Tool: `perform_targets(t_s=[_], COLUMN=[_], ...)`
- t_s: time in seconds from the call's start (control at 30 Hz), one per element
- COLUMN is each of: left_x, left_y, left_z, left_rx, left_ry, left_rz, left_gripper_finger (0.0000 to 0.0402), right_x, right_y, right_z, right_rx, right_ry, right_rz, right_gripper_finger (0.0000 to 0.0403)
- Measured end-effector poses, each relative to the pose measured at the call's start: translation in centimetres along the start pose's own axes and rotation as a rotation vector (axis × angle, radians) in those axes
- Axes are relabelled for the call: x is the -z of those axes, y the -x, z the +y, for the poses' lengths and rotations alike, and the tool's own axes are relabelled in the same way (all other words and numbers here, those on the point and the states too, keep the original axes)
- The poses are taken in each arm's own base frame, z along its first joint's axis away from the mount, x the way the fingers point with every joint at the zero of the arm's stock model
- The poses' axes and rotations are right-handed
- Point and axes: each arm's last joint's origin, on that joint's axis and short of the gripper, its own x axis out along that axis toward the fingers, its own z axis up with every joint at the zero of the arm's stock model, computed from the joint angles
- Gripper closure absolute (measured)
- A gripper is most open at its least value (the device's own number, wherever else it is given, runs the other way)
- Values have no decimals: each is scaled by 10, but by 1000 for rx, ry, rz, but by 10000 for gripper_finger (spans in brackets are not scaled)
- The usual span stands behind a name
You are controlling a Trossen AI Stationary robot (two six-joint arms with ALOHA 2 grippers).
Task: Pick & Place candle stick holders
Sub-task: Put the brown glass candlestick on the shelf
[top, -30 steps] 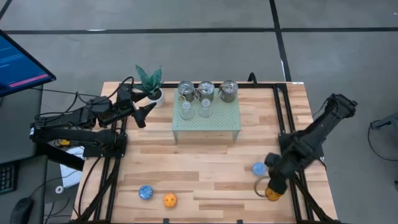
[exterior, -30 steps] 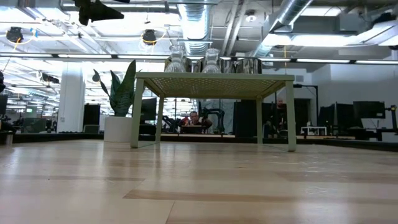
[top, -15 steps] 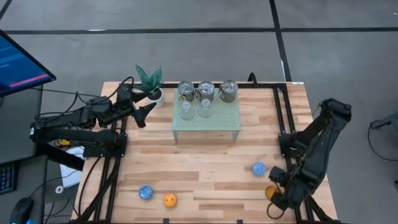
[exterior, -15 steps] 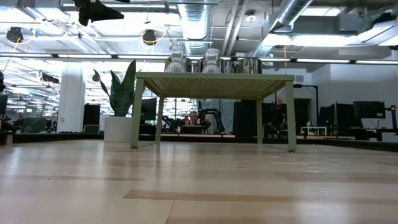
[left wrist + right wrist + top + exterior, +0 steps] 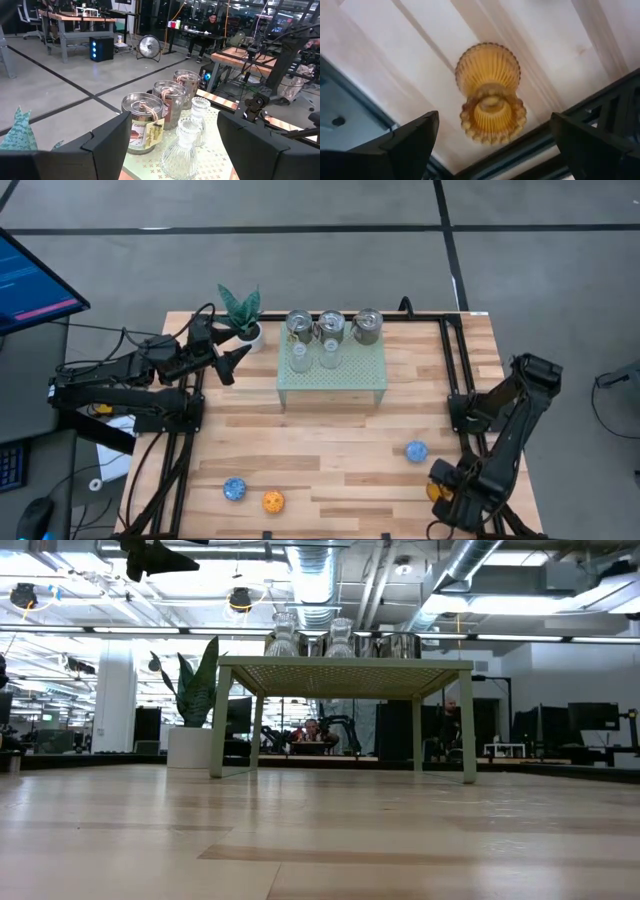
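An amber glass candle stick holder (image 5: 490, 95) lies on the wooden table at its near right corner, mostly covered by my right arm in the high view (image 5: 433, 492). My right gripper (image 5: 492, 150) hangs open straight above it, pointing down, one finger on either side, touching nothing. Three silver candle tins and two clear glass holders (image 5: 314, 354) stand on the pale green stand (image 5: 345, 378). Two blue holders (image 5: 416, 451) (image 5: 235, 489) and an orange one (image 5: 272, 502) rest on the table. My left gripper (image 5: 240, 355) waits open and level at the far left, facing the stand.
A green plant in a white pot (image 5: 241, 315) stands at the far left, just beyond the left gripper. The table's dark frame rails (image 5: 600, 100) run close by the amber holder at the right edge. Bare wood lies between the stand and the near holders.
My right gripper has swung toward the table's near right corner and sunk, tipping until it points straight down over the amber holder. None of the holders has moved.
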Motion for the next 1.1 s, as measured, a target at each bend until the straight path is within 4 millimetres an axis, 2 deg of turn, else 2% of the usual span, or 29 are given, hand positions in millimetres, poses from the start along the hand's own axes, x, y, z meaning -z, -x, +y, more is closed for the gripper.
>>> perform_targets(t_s=[0.2,0.33,0.6,0.83,1.1], left_x=[0,0,0,0,0], left_y=[0,0,0,0,0], left_z=[0,0,0,0,0], left_rx=[0,0,0,0,0], left_ry=[0,0,0,0,0], left_rz=[0,0,0,0,0], left_gripper_finger=[105,105,105,105,105], right_x=[0,0,0,0,-11], right_y=[-9,-15,-17,-17,-16], right_z=[5,10,13,13,14], right_rx=[16,12,-8,-6,-11], right_ry=[0,0,2,-1,-3], right_rz=[-36,-37,-33,-30,-60], right_gripper_finger=[35,59,144,250,250])
